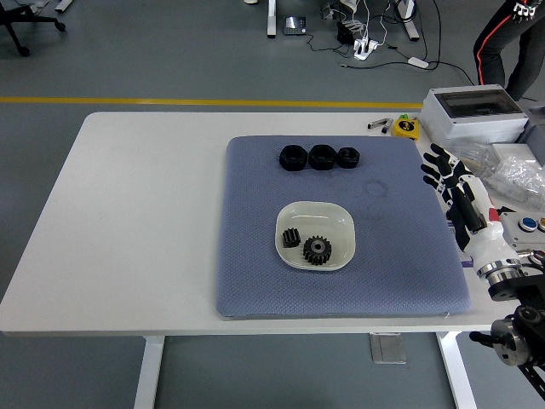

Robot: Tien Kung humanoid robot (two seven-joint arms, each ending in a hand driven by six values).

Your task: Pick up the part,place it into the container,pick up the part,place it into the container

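Note:
A white bowl (pixel 336 223) sits in the middle of the blue-grey mat (pixel 255 273). Inside it lie a small black gear (pixel 291 238) on the left and a larger black gear (pixel 318 249) beside it. Three black nut-like parts (pixel 321 157) stand in a row at the mat's far edge. My right hand (pixel 446 173) hovers at the mat's right edge, fingers spread, holding nothing, well to the right of the bowl. My left arm is out of view.
A grey-white box (pixel 473 113) and crinkled plastic bags (pixel 511 170) lie at the table's right end. A yellow tape measure (pixel 405 127) rests near the mat's far right corner. A person's legs (pixel 502 43) stand at the top right.

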